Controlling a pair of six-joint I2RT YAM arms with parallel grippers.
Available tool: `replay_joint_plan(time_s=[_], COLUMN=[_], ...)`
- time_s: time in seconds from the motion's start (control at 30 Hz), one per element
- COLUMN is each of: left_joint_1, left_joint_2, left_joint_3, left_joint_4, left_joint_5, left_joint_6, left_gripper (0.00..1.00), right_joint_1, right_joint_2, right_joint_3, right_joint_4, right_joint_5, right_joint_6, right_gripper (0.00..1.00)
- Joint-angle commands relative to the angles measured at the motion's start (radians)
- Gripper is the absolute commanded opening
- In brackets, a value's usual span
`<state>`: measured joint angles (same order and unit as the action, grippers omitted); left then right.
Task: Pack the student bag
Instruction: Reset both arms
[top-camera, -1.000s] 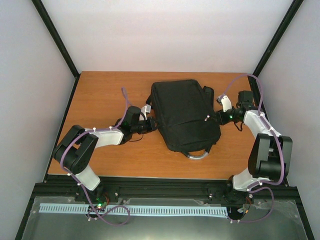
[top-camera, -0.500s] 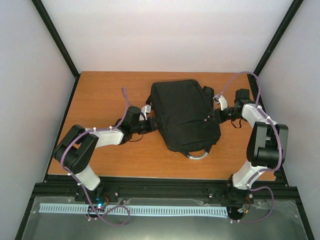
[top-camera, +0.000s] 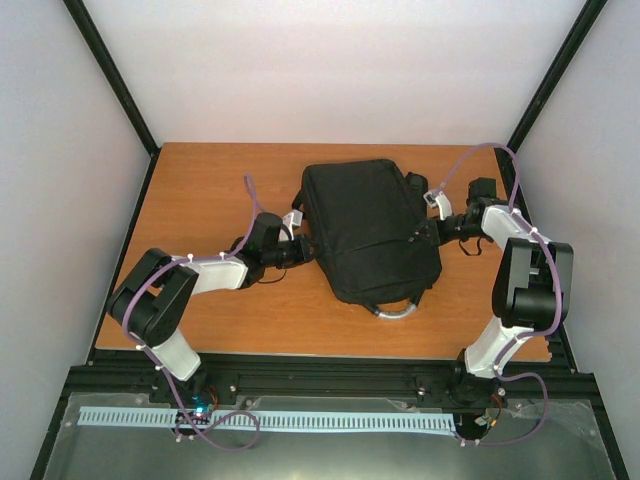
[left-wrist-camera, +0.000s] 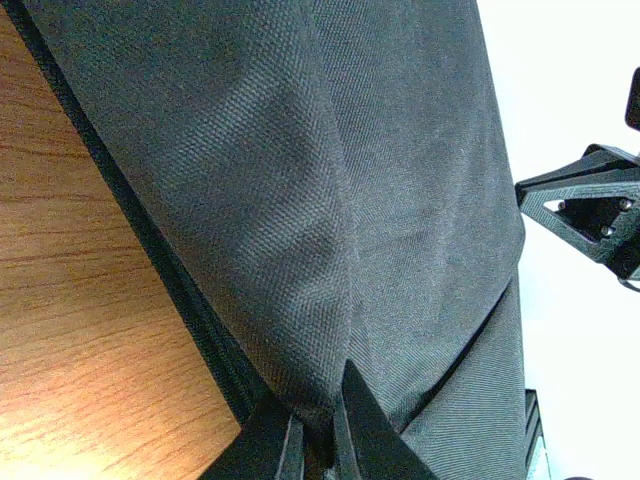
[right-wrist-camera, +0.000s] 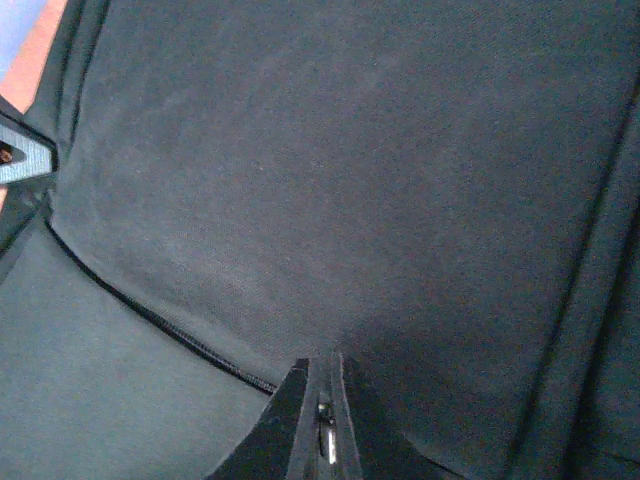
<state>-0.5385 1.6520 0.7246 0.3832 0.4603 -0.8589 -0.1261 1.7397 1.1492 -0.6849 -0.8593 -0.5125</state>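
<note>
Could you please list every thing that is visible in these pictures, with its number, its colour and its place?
student bag: one, black, lying flat in the middle of the table
loop handle: one, grey, at the bag's near end
table: one, orange-brown wood, under the bag
frame posts: two, black, at the far corners
slotted strip: one, pale blue, in front of the arm bases
cables: two, purple, one along each arm
arms: two, white and black, one on each side of the bag
left fingers: black, shut on a fold of the bag's fabric
right fingers: black, shut against the bag, a small shiny piece between them
</note>
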Motion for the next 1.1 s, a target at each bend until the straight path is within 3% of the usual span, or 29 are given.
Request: replay_joint_plan(time_s=[0.0,0.2,0.63,0.67,0.73,0.8,0.87,1.03,1.07], left_joint_1=[0.008,0.009,0.024,0.025,0.025,0.025,0.025,0.025,0.025], left_joint_2=[0.012,-0.005,-0.011,-0.015,-0.032,-0.066,-0.110,-0.206,-0.221], left_joint_3=[0.035,0.024,0.012,0.017,0.035,0.061,0.101,0.234,0.260], left_joint_4=[0.013,0.000,-0.026,-0.041,-0.096,-0.178,-0.298,-0.618,-0.666], left_joint_5=[0.009,-0.009,-0.022,-0.024,-0.036,-0.062,-0.121,-0.304,-0.329], left_joint_6=[0.033,0.040,0.033,0.039,0.055,0.079,0.111,0.208,0.224], left_gripper=[0.01,0.01,0.01,0.02,0.18,0.44,0.61,0.79,0.80], right_joint_1=[0.003,-0.026,-0.118,-0.118,-0.119,-0.118,-0.118,-0.118,-0.118], right_joint_2=[-0.009,-0.103,-0.073,-0.079,-0.106,-0.151,-0.212,-0.393,-0.429], right_joint_3=[0.008,-0.048,-0.041,-0.034,-0.030,-0.025,-0.026,-0.025,-0.026], right_joint_4=[0.033,0.114,0.109,0.106,0.100,0.094,0.088,0.097,0.109], right_joint_5=[-0.018,0.175,0.190,0.179,0.178,0.203,0.230,0.303,0.323], right_joint_6=[0.024,0.114,0.157,0.161,0.167,0.178,0.179,0.177,0.181], right_gripper=[0.03,0.03,0.03,0.03,0.06,0.21,0.36,0.64,0.95])
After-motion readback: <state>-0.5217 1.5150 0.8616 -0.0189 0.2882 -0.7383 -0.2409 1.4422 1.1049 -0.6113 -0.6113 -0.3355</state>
